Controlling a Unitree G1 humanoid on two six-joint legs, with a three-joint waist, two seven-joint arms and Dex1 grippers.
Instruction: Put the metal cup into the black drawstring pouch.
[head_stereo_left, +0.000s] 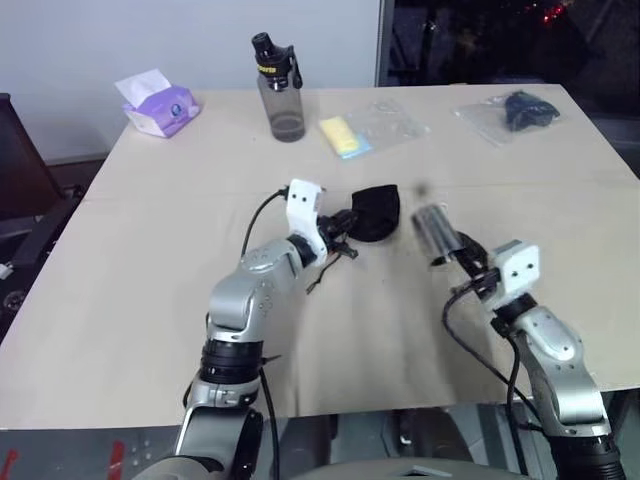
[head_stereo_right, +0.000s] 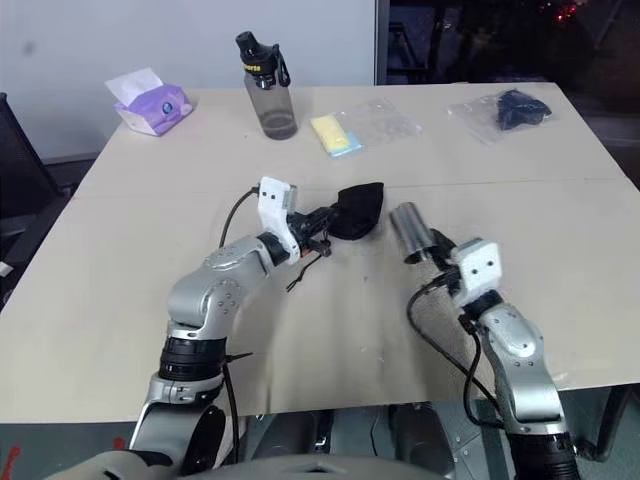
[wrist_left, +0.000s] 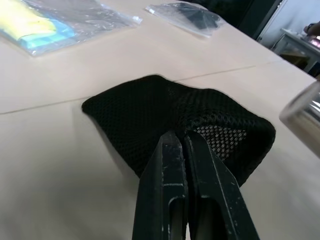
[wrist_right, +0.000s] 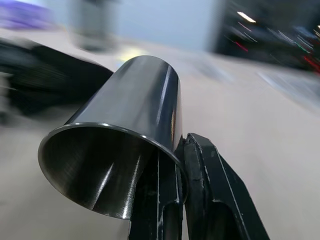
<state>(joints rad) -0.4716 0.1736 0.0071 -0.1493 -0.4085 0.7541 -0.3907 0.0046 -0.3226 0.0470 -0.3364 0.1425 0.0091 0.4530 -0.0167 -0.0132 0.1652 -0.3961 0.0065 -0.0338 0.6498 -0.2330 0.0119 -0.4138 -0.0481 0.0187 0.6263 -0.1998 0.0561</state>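
From the head camera I saw the left gripper (head_stereo_left: 345, 228) clamped on the edge of the pouch (head_stereo_left: 378, 212), which sat mid-table (head_stereo_left: 120, 300). Just beside it, the right gripper (head_stereo_left: 462, 252) held the cup (head_stereo_left: 434, 229) by its rim, tilted and lifted off the table, base end toward the pouch. A bottle (head_stereo_left: 278, 88), a tissue pack (head_stereo_left: 158, 104) and two plastic bags lay along the far edge.

In the left wrist view, my fingers (wrist_left: 170, 200) were pinched together on the pouch's mesh fabric (wrist_left: 150, 110).

In the right wrist view, my fingers (wrist_right: 210, 200) were closed on the cup's rim (wrist_right: 125, 120), its open mouth facing the camera.
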